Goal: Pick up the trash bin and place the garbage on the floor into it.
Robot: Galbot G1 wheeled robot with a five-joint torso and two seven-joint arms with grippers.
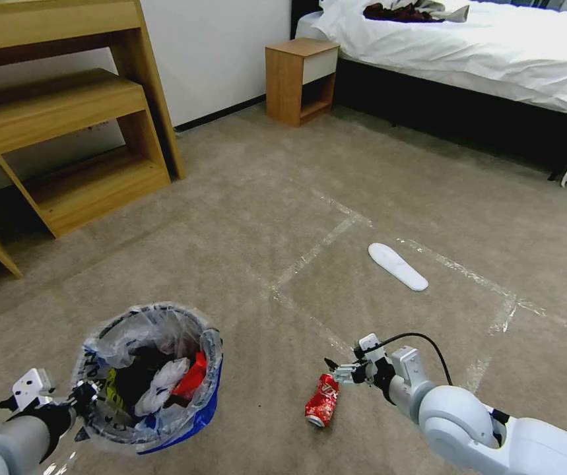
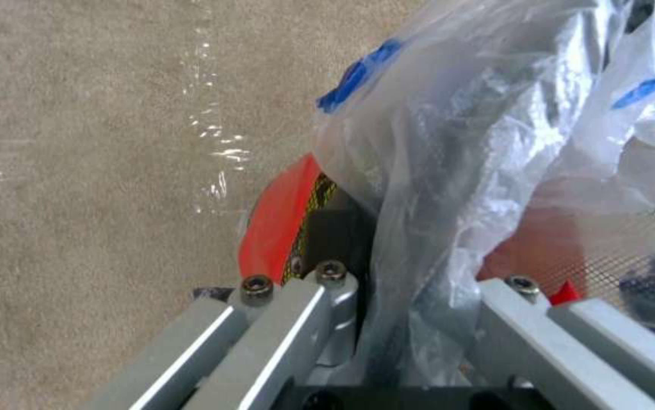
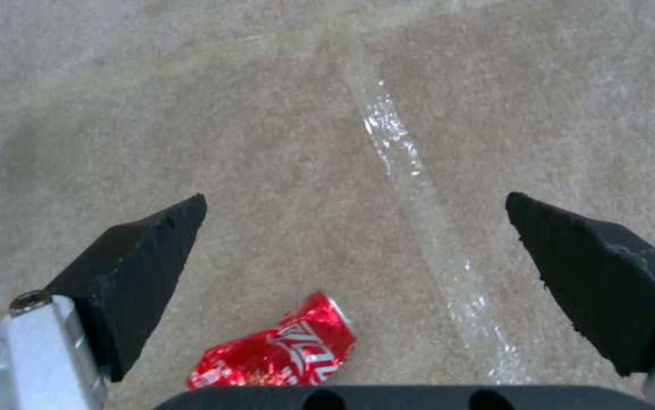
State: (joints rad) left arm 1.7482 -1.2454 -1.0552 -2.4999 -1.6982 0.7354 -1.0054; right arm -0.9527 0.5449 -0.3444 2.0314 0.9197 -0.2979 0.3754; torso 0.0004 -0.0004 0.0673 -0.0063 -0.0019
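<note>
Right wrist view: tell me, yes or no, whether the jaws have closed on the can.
No: the right gripper is open, jaws apart above the floor, the crushed can lying free.

From the crushed can [image 1: 321, 400], the trash bin [image 1: 148, 376] lies at nine o'clock, the insole [image 1: 397, 266] at one o'clock, on the floor [image 1: 283, 218].

Bright even room light; glare on tape strips [image 3: 396, 142]; wrist views soft, perhaps motion blur; head view edges bowed.

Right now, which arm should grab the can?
Right. The right claw hangs open just above the can on the floor, nothing between them. The left claw is shut on the bin.
</note>
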